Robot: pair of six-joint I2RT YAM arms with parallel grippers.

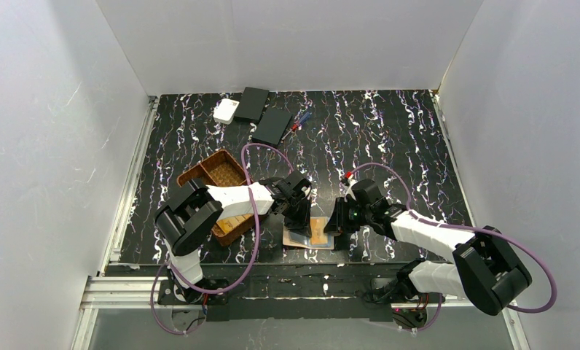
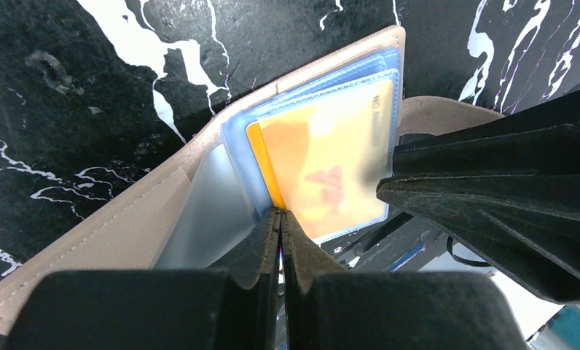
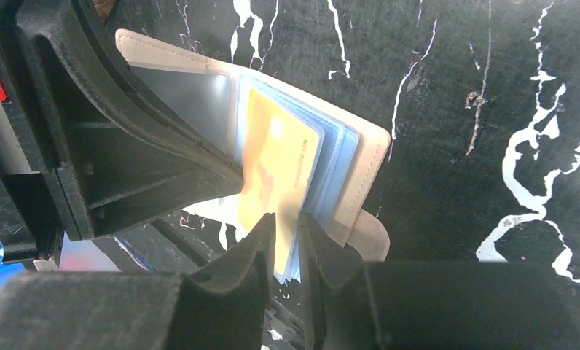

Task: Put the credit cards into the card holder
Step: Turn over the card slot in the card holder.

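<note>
Brown woven tray [image 1: 200,169] sits furthest left, partly hidden under the left arm, so that arm has little room to swing outward without knocking it. Next along, the left claw [image 2: 280,213] has its fingers pressed together, tips at the lower edge of the orange card [image 2: 323,168]. Whether a sliver of card or sleeve is caught between them I cannot tell. The card lies in a frosted pocket of the card holder [image 2: 112,240], which is spread open on the black marbled surface [image 1: 389,146], near its front edge and between the two arms. To the right, the right claw [image 3: 287,222] pinches the pocket leaves, the card among them, with its fingers only narrowly apart.

The likeliest trouble, I judge, comes from crowding: both claws are almost touching over one small wallet, so a sideways push could bump them together or buckle the card. Nothing pins the cover flat, so a pull on the leaves could lift or drag the whole holder, and toward the front edge there is little surface to spare. Further right and toward the back the surface offers room, the safer way to withdraw; the black boxes [image 1: 252,103] at the back left are well apart
</note>
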